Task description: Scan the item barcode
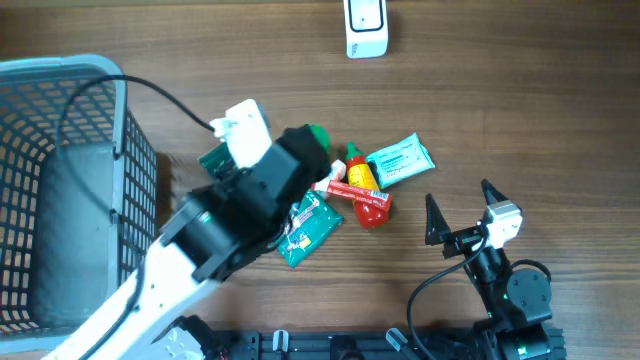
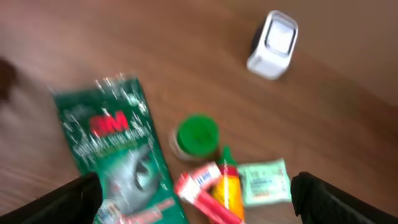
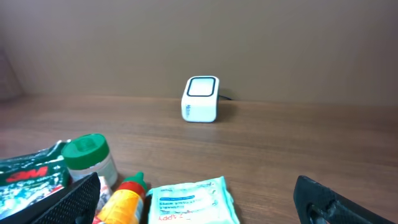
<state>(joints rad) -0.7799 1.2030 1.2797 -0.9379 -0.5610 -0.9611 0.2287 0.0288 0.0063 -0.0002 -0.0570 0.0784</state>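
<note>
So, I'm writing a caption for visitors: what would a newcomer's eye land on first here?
The jumble of small groceries mid-table, brightest the red-and-yellow sauce bottle beside a green-lidded jar, with a green 3M packet nearby. The left arm looms over that heap from the near left, with a grey basket at the left edge and a white scanner alone at the far edge.

On the one counter [image 1: 520, 90] lie one green 3M packet [image 2: 115, 149], plus one each of five other kinds: a green-lidded jar [image 1: 318, 136], a red sauce bottle [image 1: 367, 195], a red-and-white tube [image 1: 335, 187], a pale teal wipes pack [image 1: 400, 160] and a white scanner [image 1: 366, 28]. There is one grey basket [image 1: 60, 66], and there are two hands, the left hand [image 2: 196, 183] and the right hand [image 1: 458, 205].
</note>
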